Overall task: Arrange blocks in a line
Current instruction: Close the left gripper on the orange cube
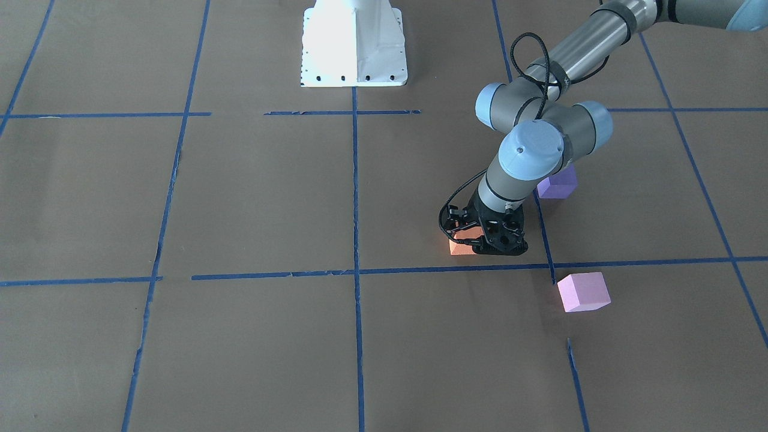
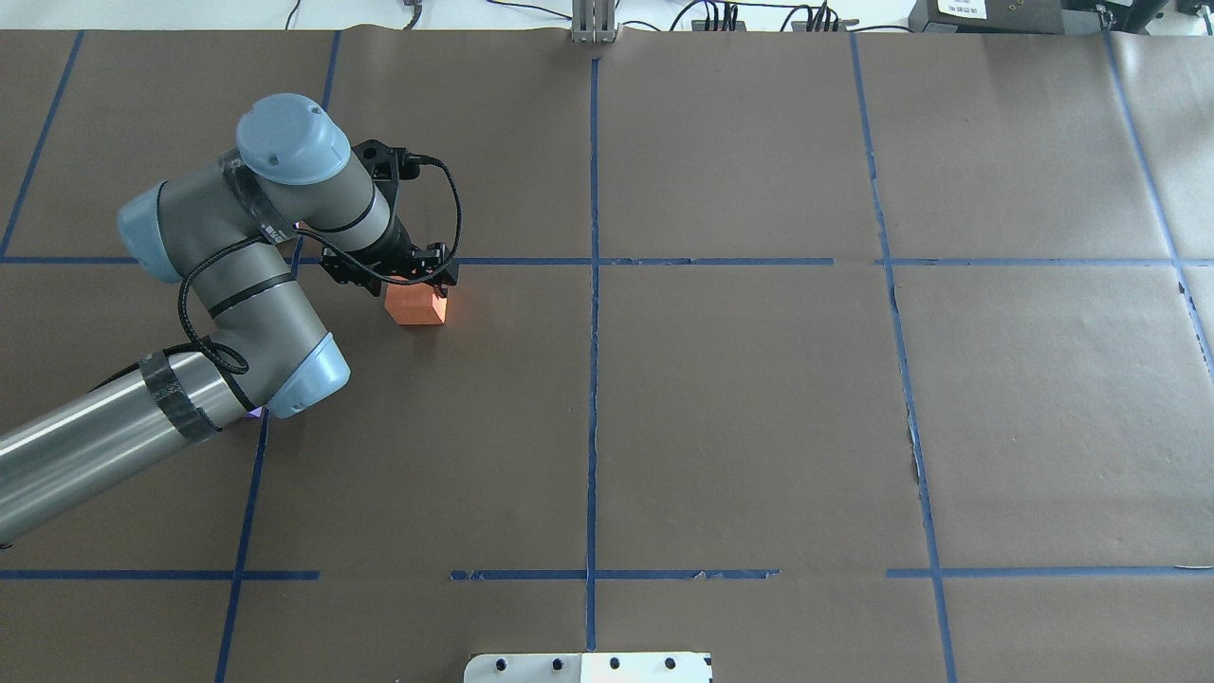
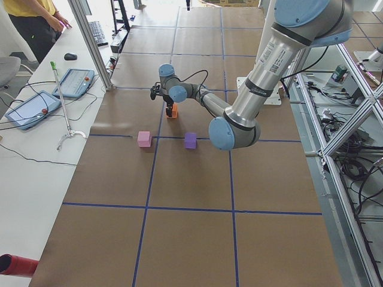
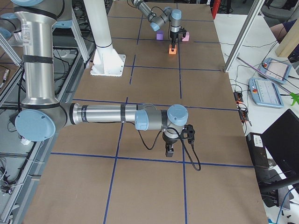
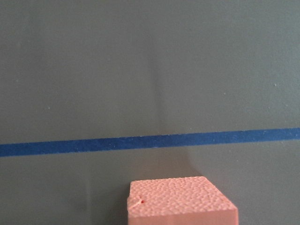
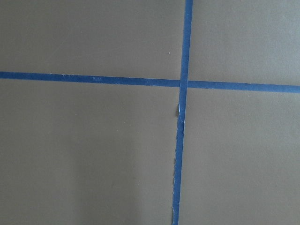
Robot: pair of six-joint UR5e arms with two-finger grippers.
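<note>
The orange block (image 1: 461, 246) rests on the brown paper just beside a blue tape line. It also shows in the overhead view (image 2: 417, 306) and at the bottom of the left wrist view (image 5: 182, 201). My left gripper (image 1: 497, 247) is down at table level right over the block and hides part of it. I cannot tell whether its jaws are closed on the block. The purple block (image 1: 558, 183) lies behind the left wrist. The light pink block (image 1: 583, 292) lies apart, nearer the table's far side. My right gripper (image 4: 170, 151) hangs over bare paper, and I cannot tell its state.
The robot's white base plate (image 1: 354, 42) stands at mid table edge. Blue tape lines (image 1: 355, 198) divide the brown paper into squares. Operators' tablets (image 3: 33, 107) and a mouse lie on the side bench beyond the table.
</note>
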